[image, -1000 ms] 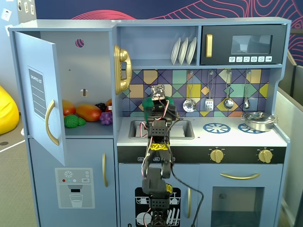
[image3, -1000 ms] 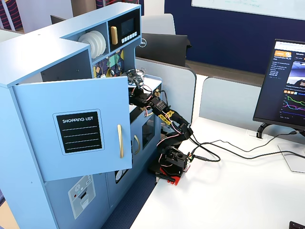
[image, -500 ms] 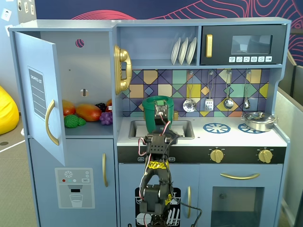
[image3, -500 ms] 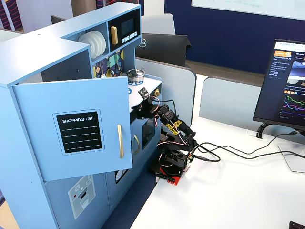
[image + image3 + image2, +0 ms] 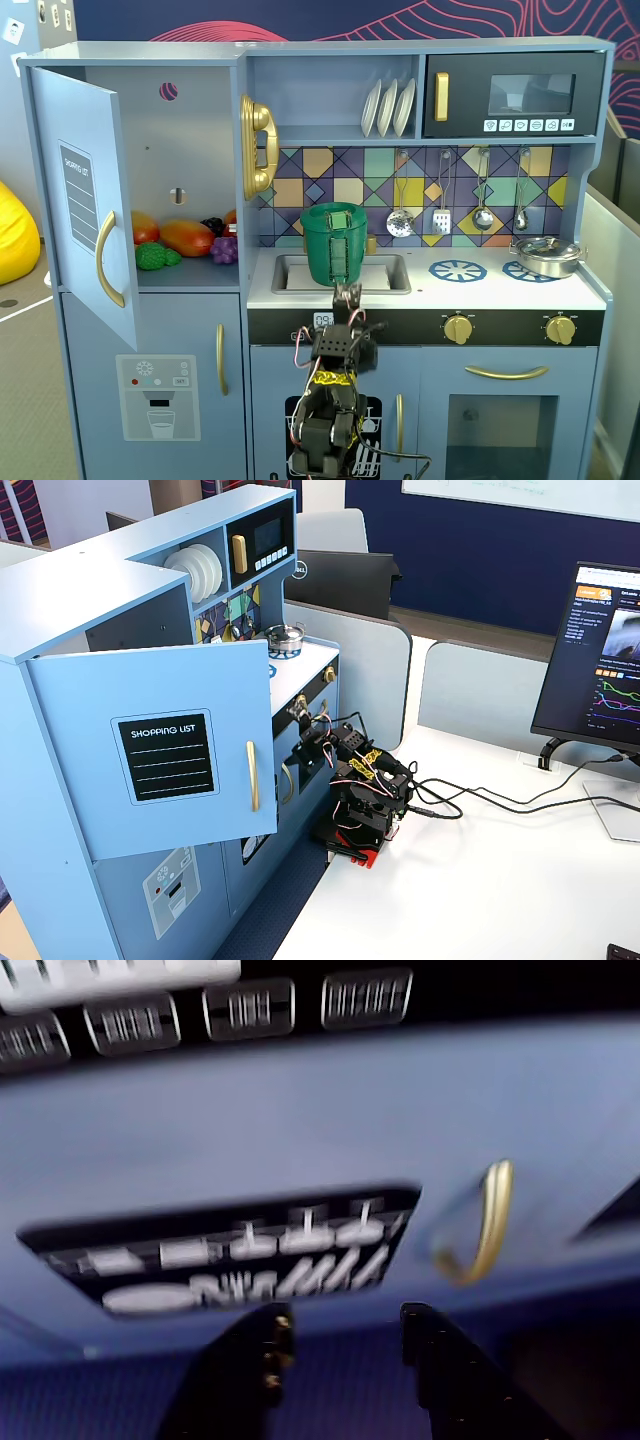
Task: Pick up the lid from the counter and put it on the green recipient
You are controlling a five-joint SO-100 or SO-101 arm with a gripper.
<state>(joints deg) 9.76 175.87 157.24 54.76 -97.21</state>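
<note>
The green recipient [image 5: 334,245] stands upright at the sink, its ribbed strap facing front. A flat green rimmed disc, seemingly the lid [image 5: 334,209], lies across its mouth; no loose lid shows on the counter. My gripper [image 5: 347,295] points up just below the pot, at the counter's front edge, apart from it. In the blurred wrist view the gripper [image 5: 345,1335] is open and empty, facing the blue cabinet front. In a fixed view from the side the gripper [image 5: 310,742] is by the cabinet front; the open door hides the pot.
A silver pot [image 5: 545,257] sits on the right burner, with a blue burner circle [image 5: 458,270] to its left. The fridge door [image 5: 85,200] hangs open with toy food [image 5: 185,238] inside. A gold handle [image 5: 485,1222] is near the gripper. Cables [image 5: 480,798] run across the white table.
</note>
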